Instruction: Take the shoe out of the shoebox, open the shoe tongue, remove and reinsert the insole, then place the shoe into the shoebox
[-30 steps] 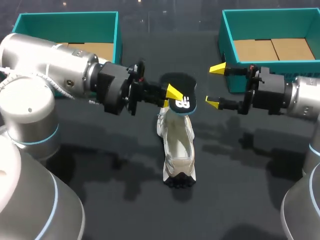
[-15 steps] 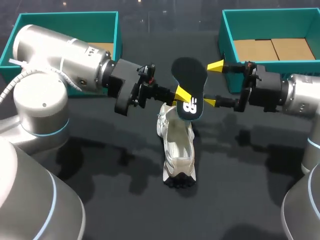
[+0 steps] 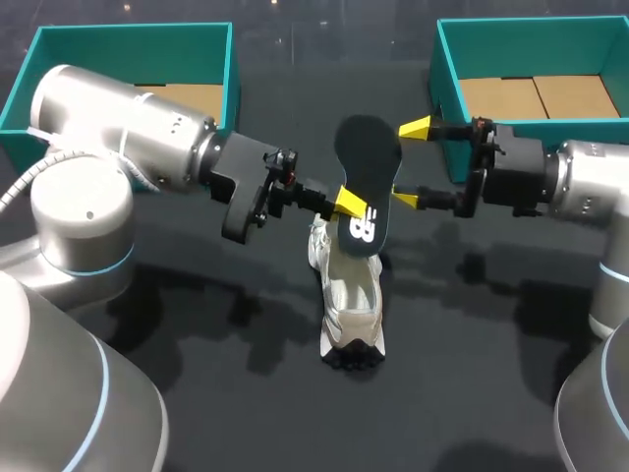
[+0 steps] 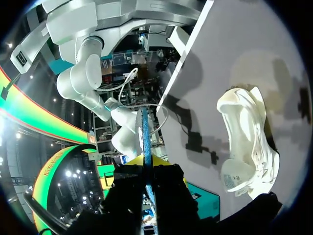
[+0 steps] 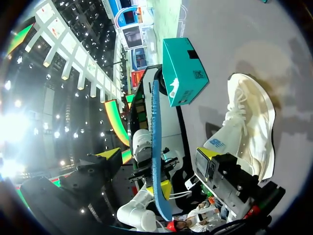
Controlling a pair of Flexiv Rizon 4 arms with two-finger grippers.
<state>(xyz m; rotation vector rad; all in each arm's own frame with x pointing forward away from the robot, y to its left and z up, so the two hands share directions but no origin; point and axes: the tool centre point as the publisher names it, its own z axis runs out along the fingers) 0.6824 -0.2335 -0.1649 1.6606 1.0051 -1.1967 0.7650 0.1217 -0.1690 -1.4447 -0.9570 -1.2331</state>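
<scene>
A white shoe (image 3: 349,285) (image 4: 247,147) stands on the black table, heel toward the robot; it also shows beside my left gripper and under my right one (image 5: 249,127). Above its toe end, the black insole (image 3: 366,182) is held about level, with my left gripper (image 3: 346,202) shut on its near part. In the left wrist view the insole (image 4: 144,139) appears edge-on between the closed fingers (image 4: 146,164). My right gripper (image 3: 410,164) stands open at the insole's right edge. In the right wrist view the insole (image 5: 155,147) runs between the spread fingers of that gripper (image 5: 159,154), touching neither.
Two teal shoeboxes with cardboard floors sit at the back, one at the left (image 3: 128,34) and one at the right (image 3: 442,59), just behind my right gripper. The left box (image 5: 183,71) shows beyond the insole in the right wrist view.
My left gripper has swung the insole from a steeper tilt to about level. My right gripper has barely moved, and its open fingers now flank the insole.
</scene>
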